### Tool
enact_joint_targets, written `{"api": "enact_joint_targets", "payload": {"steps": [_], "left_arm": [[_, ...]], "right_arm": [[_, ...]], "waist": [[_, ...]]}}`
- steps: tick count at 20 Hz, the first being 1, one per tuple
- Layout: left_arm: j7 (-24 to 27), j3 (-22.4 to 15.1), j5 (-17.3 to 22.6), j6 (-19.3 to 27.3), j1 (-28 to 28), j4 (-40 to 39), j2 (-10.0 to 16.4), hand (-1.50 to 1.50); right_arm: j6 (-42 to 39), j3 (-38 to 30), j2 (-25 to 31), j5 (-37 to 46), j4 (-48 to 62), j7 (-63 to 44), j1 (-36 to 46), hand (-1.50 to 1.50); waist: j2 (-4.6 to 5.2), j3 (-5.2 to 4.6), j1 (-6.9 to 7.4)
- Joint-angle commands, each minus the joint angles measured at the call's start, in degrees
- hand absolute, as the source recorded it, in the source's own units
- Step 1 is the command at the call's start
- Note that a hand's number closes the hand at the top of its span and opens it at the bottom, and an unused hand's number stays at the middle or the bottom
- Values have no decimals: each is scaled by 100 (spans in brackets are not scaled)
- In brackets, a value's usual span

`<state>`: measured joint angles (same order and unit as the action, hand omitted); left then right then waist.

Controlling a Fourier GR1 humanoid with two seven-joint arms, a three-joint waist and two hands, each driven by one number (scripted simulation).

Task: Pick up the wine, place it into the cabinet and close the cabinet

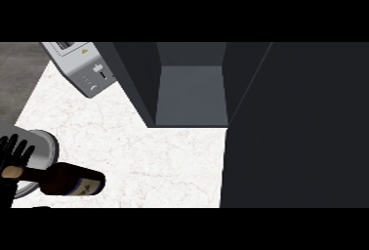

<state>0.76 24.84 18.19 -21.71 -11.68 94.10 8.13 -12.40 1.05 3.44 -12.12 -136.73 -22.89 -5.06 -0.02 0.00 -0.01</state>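
Cabinet [191, 93] stands open at the surface's [144, 151] far edge, its door [296, 127] along the right edge. Appliance [83, 66] at far left corner. Wine bottle [72, 180] is held sideways at near left, partly over a plate [39, 146], neck in the left hand [13, 151].

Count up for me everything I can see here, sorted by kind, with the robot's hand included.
wine bottle: 1
grey plate: 1
toaster: 1
open cabinet: 1
left hand: 1
Total: 5

White marbled worktop [144, 146] — grey speckled floor [18, 78] past its left edge, silver appliance [83, 68] at the back.
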Motion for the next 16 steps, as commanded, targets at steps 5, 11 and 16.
{"api": "enact_joint_targets", "payload": {"steps": [5,11,16], "left_arm": [[766,-300,-690,57,218,-861,-271,-150],[1018,67,-399,-382,663,-2126,303,-150],[1153,-275,-727,-178,843,-2220,126,-150]], "right_arm": [[-301,-172,46,-207,54,297,-275,-150],[6,225,-125,187,-308,-102,-142,-150],[-67,12,-84,-7,-87,40,-177,-150]], "waist": [[1,1,-14],[1,-2,-19],[2,0,-14]]}}
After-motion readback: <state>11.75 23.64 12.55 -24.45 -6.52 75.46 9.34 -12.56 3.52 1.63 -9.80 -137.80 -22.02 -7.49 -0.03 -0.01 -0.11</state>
